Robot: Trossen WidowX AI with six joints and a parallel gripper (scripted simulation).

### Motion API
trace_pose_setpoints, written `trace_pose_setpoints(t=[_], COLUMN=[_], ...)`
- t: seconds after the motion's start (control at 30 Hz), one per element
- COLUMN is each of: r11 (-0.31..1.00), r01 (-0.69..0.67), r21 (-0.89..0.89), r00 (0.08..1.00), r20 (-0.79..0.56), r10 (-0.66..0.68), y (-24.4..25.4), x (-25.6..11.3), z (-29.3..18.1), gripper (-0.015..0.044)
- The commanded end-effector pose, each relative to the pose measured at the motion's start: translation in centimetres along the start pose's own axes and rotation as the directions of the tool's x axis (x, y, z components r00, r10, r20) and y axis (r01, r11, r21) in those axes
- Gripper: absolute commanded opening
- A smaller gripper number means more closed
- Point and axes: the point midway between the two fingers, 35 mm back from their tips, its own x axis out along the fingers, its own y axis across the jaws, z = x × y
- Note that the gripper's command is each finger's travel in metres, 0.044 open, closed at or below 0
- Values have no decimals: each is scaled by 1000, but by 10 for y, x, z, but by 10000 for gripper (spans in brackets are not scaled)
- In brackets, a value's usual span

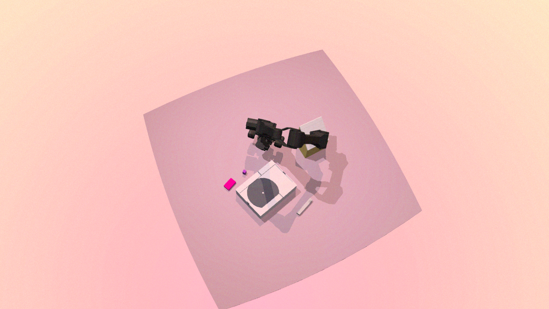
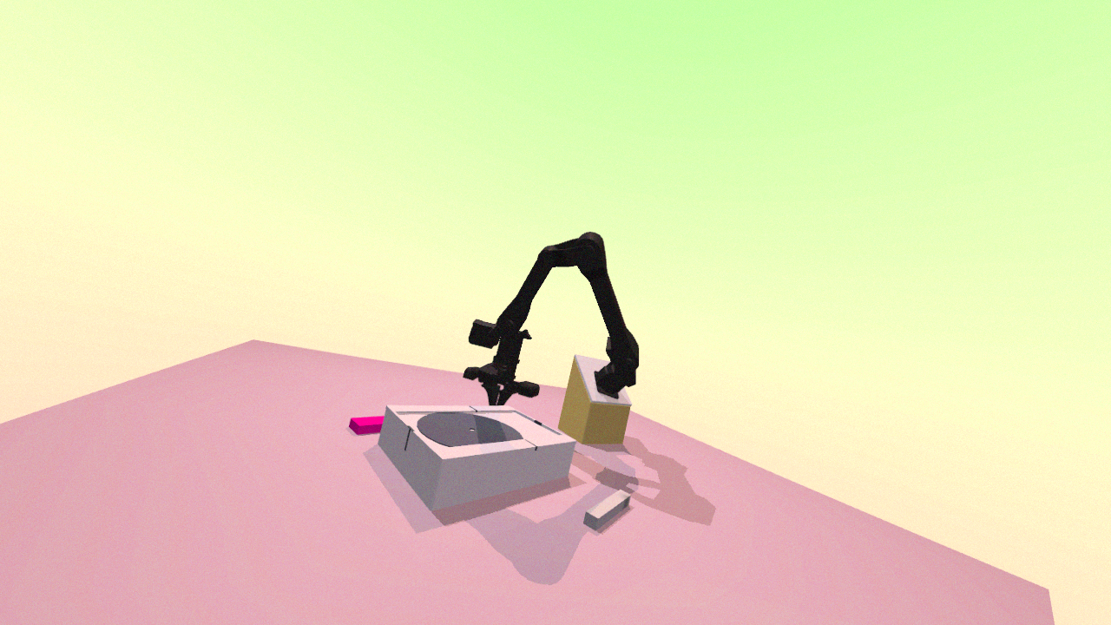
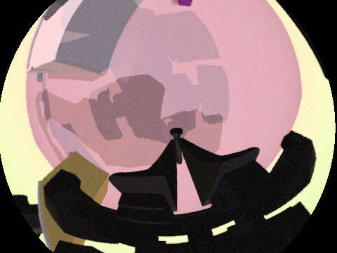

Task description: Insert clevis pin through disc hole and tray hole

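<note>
Pinching the pin [image 3: 176,131] near its head with the gripper [image 1: 263,144] [image 2: 497,403] [image 3: 177,142]; should next lift, then travel toward the disc [image 1: 255,195] [image 2: 458,430] [image 3: 55,9], lower in the top view

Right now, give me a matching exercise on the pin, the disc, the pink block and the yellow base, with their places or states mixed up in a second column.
Column one:
1. Clevis pin
2. Disc
3. Pink block
4. Yellow base

Column two:
A. Beneath the arm's foot
B. Lying flat inside the rimmed tray
C. Gripped between the fingers of the end effector
D. On the table, beside the small purple cube

Right pairs: 1-C, 2-B, 3-D, 4-A.
</note>
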Motion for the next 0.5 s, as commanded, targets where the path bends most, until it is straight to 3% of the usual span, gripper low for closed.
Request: trace_pose_setpoints(t=[0.0, 0.47], r11=[1000, 1000], r01=[-1, 1], r21=[3, 0], r00=[1000, 1000], r20=[1, -1], r10=[1, -1], y=[0, -1], x=[1, -38], z=[0, 0], gripper=[0, 0])
